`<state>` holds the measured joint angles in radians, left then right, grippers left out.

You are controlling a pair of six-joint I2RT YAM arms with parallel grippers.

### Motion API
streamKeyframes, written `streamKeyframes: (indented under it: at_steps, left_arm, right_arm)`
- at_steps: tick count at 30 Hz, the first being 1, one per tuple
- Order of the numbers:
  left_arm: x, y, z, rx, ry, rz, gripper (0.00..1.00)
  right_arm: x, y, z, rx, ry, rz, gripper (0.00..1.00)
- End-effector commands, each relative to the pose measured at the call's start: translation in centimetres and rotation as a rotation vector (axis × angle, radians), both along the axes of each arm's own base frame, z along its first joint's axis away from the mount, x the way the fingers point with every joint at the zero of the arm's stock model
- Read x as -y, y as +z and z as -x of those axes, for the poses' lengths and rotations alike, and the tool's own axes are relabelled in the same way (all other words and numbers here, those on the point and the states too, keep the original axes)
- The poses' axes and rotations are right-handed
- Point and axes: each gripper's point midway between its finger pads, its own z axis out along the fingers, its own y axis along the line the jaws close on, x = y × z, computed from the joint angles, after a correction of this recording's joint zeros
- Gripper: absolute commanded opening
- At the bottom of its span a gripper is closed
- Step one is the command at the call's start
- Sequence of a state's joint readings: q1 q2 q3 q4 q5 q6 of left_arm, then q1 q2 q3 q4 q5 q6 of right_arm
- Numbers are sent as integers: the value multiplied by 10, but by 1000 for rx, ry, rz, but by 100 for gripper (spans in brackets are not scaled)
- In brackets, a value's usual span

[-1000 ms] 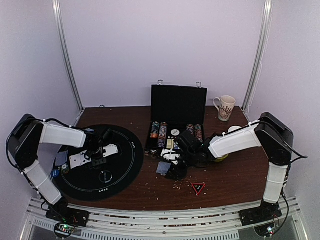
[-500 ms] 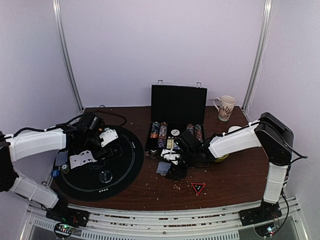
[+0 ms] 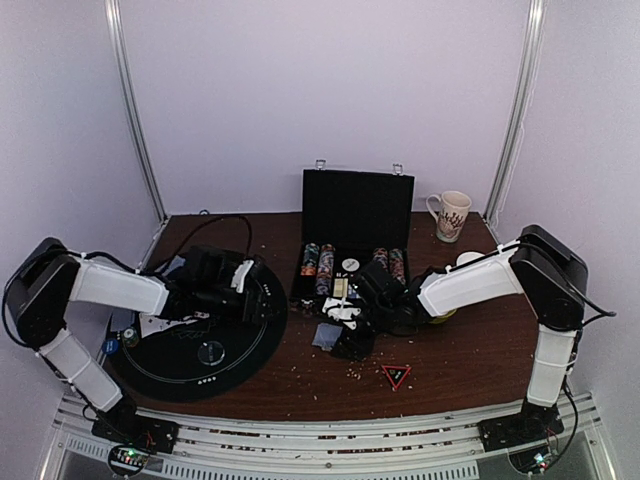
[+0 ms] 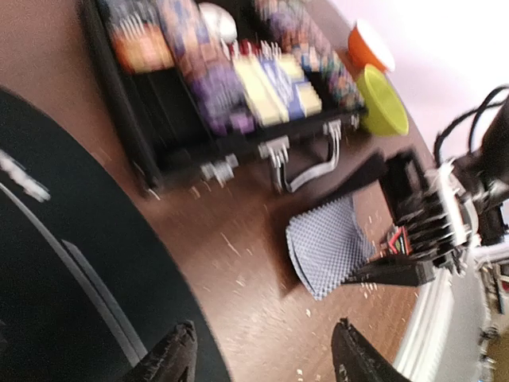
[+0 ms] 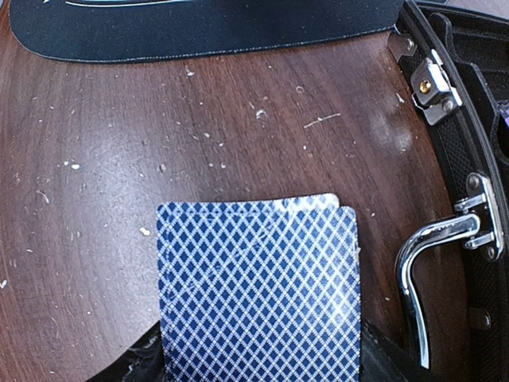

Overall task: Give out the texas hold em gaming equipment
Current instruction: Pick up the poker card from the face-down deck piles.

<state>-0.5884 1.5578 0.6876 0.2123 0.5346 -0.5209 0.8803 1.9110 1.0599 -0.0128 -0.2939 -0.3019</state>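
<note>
Right gripper (image 5: 260, 350) is straddling the deck (image 5: 258, 286), presumably to lift cards (whether clamped is unclear), while left gripper (image 4: 261, 334) is hovering, fingers apart.

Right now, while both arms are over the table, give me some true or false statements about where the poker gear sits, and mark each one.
1. The black case has its lid standing open. True.
2. The mug stands on the round black mat. False: it stands on the wood table at the back right corner, well away from the mat.
3. The left gripper has nothing between its fingers. True.
4. The blue-backed deck is inside the case. False: it is outside, over the wood, beside the case's handle.
</note>
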Motion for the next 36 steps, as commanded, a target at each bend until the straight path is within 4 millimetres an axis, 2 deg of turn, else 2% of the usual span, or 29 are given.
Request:
streamKeyframes:
  at_steps: [1, 5, 10, 15, 18, 24, 27, 29, 33, 36]
  left_arm:
    - [55, 14, 13, -95, -117, 116, 60]
    - [68, -15, 16, -236, -124, 155, 53]
    - [90, -37, 15, -276, -158, 117, 58]
    - [109, -52, 14, -278, -190, 68, 58]
    - [108, -63, 13, -290, -184, 26, 49]
    - [110, -62, 18, -270, -211, 3, 34]
    - [113, -64, 20, -265, -227, 1, 17]
    - [113, -62, 19, -258, -230, 2, 10]
    - [106, -64, 18, -243, -225, -26, 9]
    - [96, -70, 13, -240, -199, -56, 11]
  right_arm:
    - [36, -38, 14, -59, -47, 155, 73]
    - [34, -38, 14, -65, -51, 147, 72]
    - [34, -38, 14, -61, -54, 137, 72]
    - [33, -38, 15, -60, -55, 138, 72]
    - [32, -38, 15, -58, -55, 136, 72]
    - [31, -37, 14, -53, -57, 134, 72]
    - [29, -37, 13, -55, -57, 130, 72]
    - [29, -37, 13, -55, -61, 131, 72]
    - [32, -37, 14, -54, -59, 136, 72]
    - [35, -39, 15, -52, -61, 144, 72]
